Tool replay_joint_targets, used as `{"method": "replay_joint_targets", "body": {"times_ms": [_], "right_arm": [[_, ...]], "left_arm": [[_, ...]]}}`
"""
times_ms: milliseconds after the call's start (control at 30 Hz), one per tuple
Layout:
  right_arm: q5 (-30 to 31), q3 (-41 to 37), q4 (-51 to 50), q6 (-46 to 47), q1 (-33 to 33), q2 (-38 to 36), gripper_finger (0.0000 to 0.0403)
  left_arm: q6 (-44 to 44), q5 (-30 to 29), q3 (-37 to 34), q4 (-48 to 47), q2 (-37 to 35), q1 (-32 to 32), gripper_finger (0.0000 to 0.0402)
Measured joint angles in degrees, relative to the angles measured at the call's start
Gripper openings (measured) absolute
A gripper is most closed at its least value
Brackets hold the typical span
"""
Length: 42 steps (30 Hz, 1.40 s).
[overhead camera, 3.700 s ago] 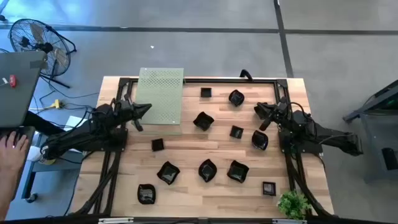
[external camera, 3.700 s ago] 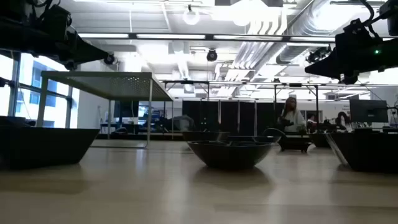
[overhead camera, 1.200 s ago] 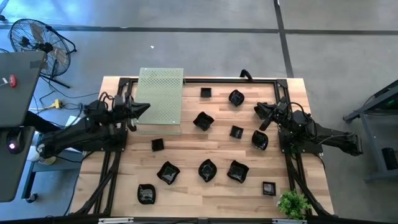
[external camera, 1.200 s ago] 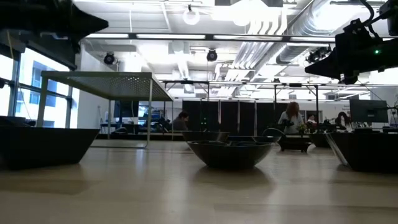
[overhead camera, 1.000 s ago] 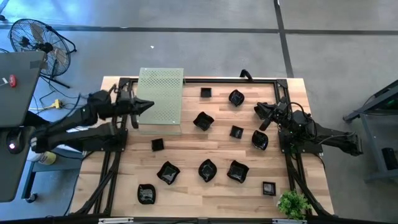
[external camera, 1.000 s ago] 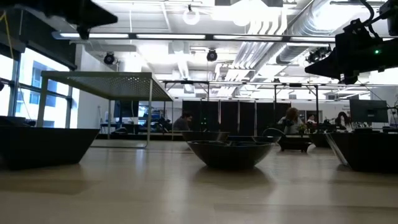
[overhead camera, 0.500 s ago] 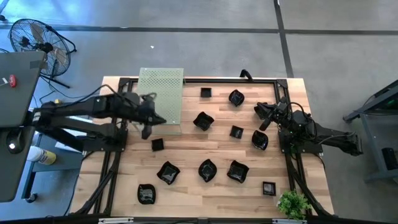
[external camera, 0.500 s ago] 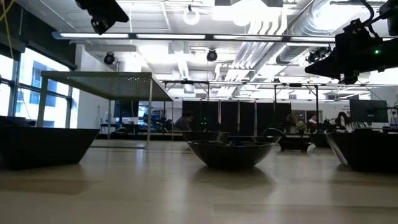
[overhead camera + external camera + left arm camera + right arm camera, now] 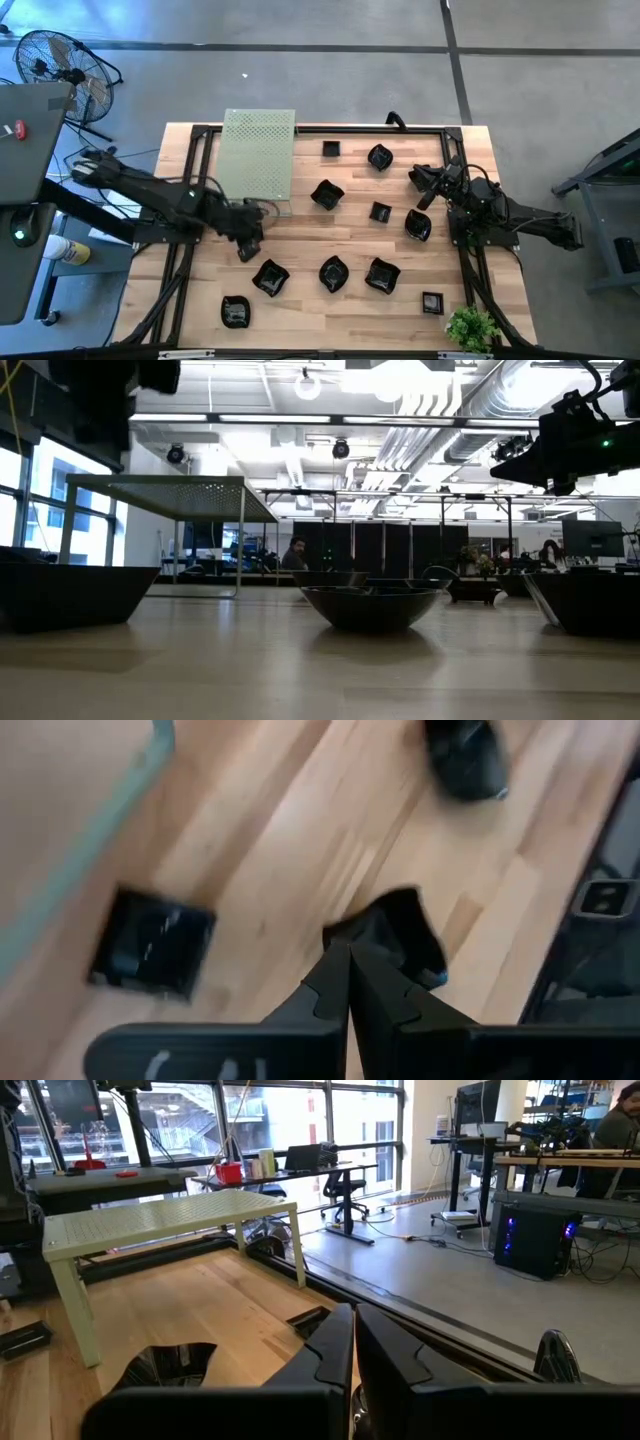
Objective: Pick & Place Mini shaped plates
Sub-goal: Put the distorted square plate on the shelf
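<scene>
CHANGE: left gripper [image 9: 247,247] swinging off the pale green perforated board [image 9: 258,160], now hanging over the small square plate [image 9: 150,942], fingers clenched, empty | MEANING: likely lining up a first pick | TASK THINGS: mini shaped plates [image 9: 333,273] all lying on the counter [image 9: 310,310] | AROUND: right gripper [image 9: 418,180] waiting, fingers clenched; leaf plate [image 9: 270,277] crowding close.

Light wooden plank desk [image 9: 310,305], black frame rails along its edges. Far left portion: pale green perforated board [image 9: 258,155] standing on short legs. Scattered over the planks: glossy black mini shaped plates [image 9: 334,273], small squares among larger wavy-rimmed ones, all apart from one another. Near right corner: small green plant [image 9: 471,327]. One tiny square plate [image 9: 432,302] sits just beside the plant.
</scene>
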Motion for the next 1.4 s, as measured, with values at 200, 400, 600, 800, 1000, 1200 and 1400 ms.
{"method": "replay_joint_targets", "body": {"times_ms": [200, 400, 600, 800, 1000, 1200, 1400], "right_arm": [[0.00, 0.01, 0.00, 0.01, 0.00, -0.01, 0.0012], [0.00, 0.01, 0.00, -0.01, -0.02, -0.01, 0.0012], [0.00, 0.01, 0.00, 0.00, -0.02, -0.01, 0.0012], [0.00, 0.01, -0.20, 0.01, 0.00, -0.01, 0.0012], [0.00, 0.01, -0.20, 0.01, 0.00, -0.01, 0.0012], [0.00, 0.01, -0.20, 0.00, -0.01, -0.01, 0.0012], [0.00, 0.01, -0.20, -0.01, -0.02, -0.01, 0.0012]], "left_arm": [[-14.77, 0.05, 0.00, 0.25, 5.71, -3.95, 0.0049], [-22.23, 1.50, -0.02, 0.69, 9.72, -4.76, 0.0112], [-23.14, 2.05, -1.70, 6.97, 13.51, -4.70, 0.0116], [-25.23, 1.57, -3.64, 7.93, 16.26, -4.70, 0.0111], [-24.94, 1.92, -6.88, 14.96, 16.83, -4.70, 0.0111], [-24.80, 2.69, -9.47, 17.72, 16.81, -4.70, 0.0111], [-23.50, 2.47, -9.88, 17.84, 16.81, -4.70, 0.0108]]}}
